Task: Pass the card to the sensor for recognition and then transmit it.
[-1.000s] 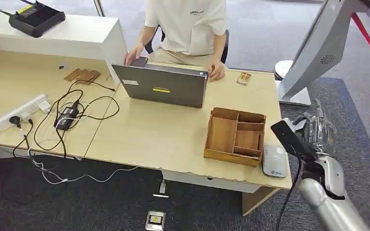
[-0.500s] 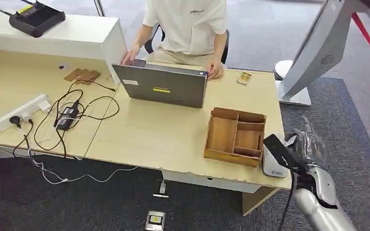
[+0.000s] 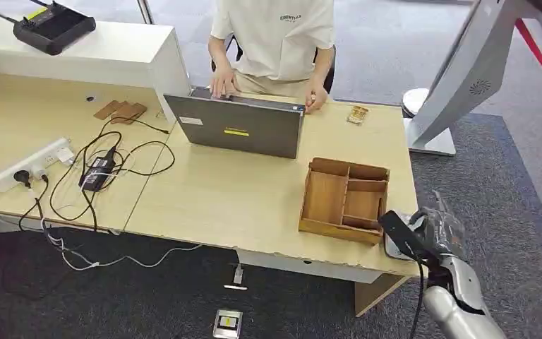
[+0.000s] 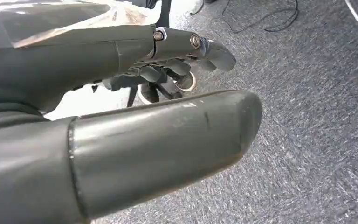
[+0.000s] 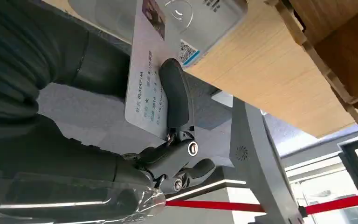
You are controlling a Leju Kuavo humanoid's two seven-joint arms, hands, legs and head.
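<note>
Right hand [image 5: 168, 140] pinches the card [image 5: 147, 84] over the sensor [image 3: 397, 244] at the desk's [image 3: 254, 191] 4 o'clock corner; left hand [image 4: 121, 116] fingers apart, holding nothing.

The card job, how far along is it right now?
Done: the right hand grips the card. In hand: the card's far end sits over the white sensor at the table's corner; contact unclear. Left: recognition, then passing it on, perhaps to the person at the laptop.

right hand [image 3: 437, 236] pinching the card [image 5: 147, 70] between thumb and a finger, forearm angled up from below. left hand [image 4: 121, 116] holds nothing, fingers extended, apart from thumb.
</note>
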